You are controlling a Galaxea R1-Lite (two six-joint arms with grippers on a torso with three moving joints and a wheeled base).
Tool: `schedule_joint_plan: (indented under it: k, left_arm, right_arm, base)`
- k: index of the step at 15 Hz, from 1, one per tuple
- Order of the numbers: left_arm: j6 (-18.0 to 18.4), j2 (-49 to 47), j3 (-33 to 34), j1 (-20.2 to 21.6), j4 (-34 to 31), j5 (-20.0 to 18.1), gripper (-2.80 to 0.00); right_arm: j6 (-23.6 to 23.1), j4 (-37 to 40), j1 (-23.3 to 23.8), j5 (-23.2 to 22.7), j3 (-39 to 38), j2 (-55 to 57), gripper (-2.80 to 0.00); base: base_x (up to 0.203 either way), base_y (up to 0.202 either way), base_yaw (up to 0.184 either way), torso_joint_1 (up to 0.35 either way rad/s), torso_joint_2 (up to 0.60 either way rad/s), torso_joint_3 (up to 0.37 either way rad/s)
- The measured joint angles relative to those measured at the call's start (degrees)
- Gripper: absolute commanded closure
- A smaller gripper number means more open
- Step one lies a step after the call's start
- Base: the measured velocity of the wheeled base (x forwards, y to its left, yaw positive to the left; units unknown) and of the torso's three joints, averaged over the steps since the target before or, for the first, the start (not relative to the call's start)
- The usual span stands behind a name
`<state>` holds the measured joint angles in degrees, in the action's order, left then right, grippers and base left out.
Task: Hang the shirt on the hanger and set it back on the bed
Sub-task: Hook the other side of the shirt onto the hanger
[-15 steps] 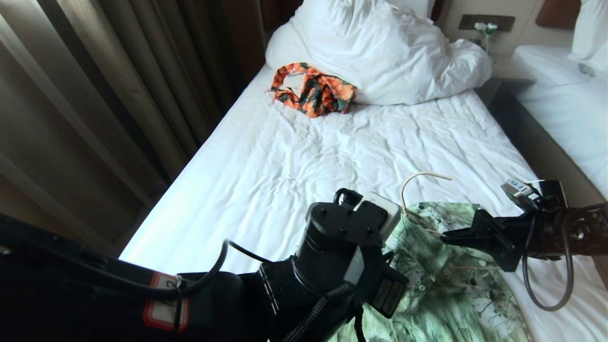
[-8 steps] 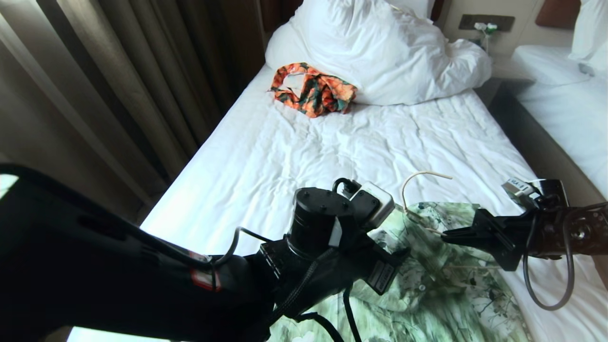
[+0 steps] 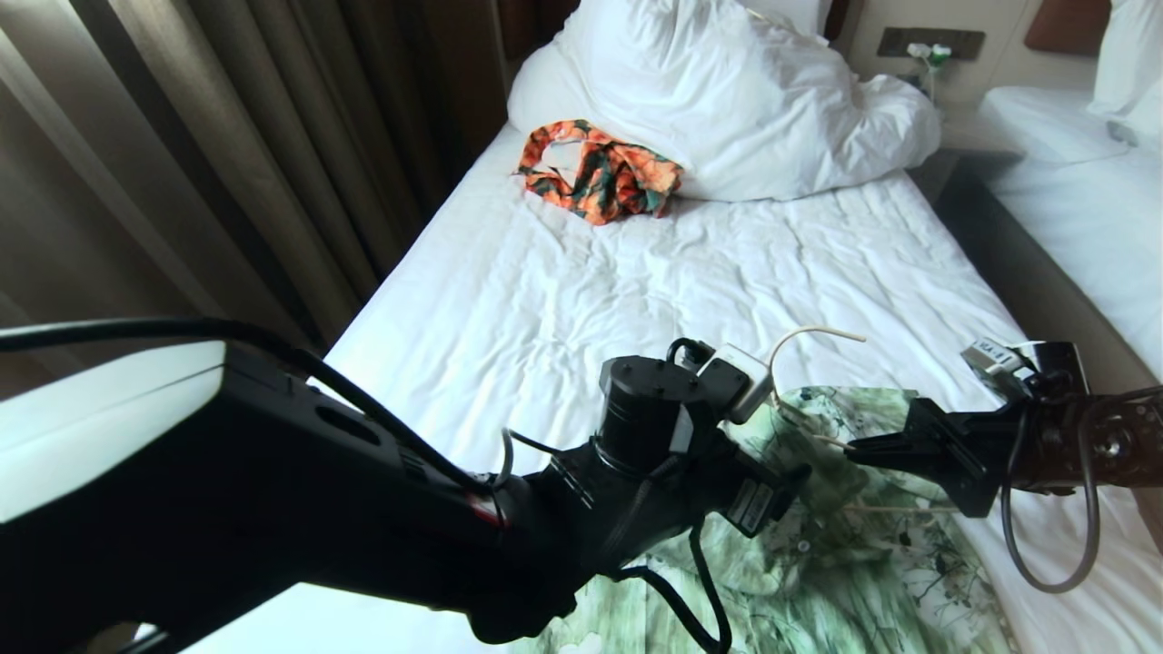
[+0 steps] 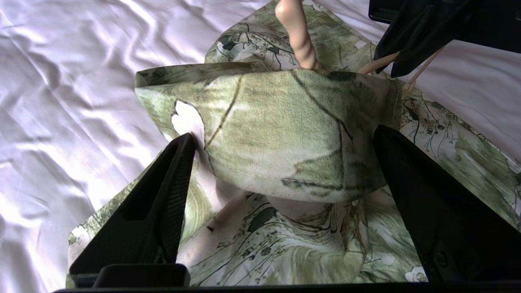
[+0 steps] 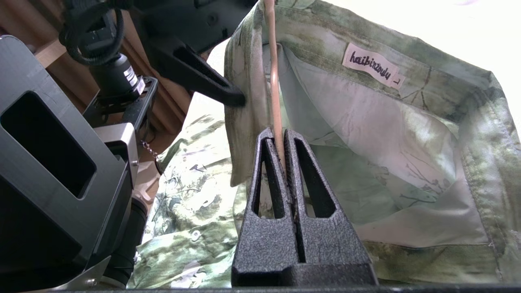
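Shirt (image 3: 854, 527) lies on bed (image 3: 563, 309), collar end toward pillow. We pinch hanger (image 5: 273, 81) wire tight in right gripper (image 5: 281, 142), inside collar. Left gripper (image 4: 281, 162), jaws spread wide and empty, straddles raised collar fold, nearer arm to dress it over wire.

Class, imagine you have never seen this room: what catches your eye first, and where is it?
First, the big black left arm crossing the near foreground, its left gripper open around the collar of the green shirt on the bed. From the right, the right gripper is shut on the cream hanger, threaded inside the collar. Farther back, an orange garment lies against the pillow.
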<state>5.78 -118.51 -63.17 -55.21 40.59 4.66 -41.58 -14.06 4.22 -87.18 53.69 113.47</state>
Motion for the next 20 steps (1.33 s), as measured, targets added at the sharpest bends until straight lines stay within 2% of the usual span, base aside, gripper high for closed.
schedule_joint_plan:
  k: [8,9,18,20]
  left_arm:
    - [0.0,-5.58,-2.34,-0.82,0.83,0.05,-2.8]
    - [0.02,-5.83,-2.38,-0.85,1.54,0.05,0.0]
    - [0.11,-6.45,-2.59,-1.78,2.02,0.43,0.0]
    - [1.31,-6.12,-2.37,-1.78,1.94,0.8,0.0]
  right_arm:
    - [0.0,0.0,0.1,0.01,0.0,-0.05,0.0]
    - [0.0,0.0,0.1,0.01,0.04,-0.05,0.0]
    - [0.1,-2.91,0.0,-0.08,-0.27,0.12,0.0]
    - [0.11,-2.94,0.13,-0.05,-0.33,0.02,0.0]
  base:
    - [0.0,0.0,0.0,0.0,0.0,0.0]
    - [0.0,0.0,0.0,0.0,0.0,0.0]
    - [0.0,0.0,0.0,0.0,0.0,0.0]
    - [0.0,0.0,0.0,0.0,0.0,0.0]
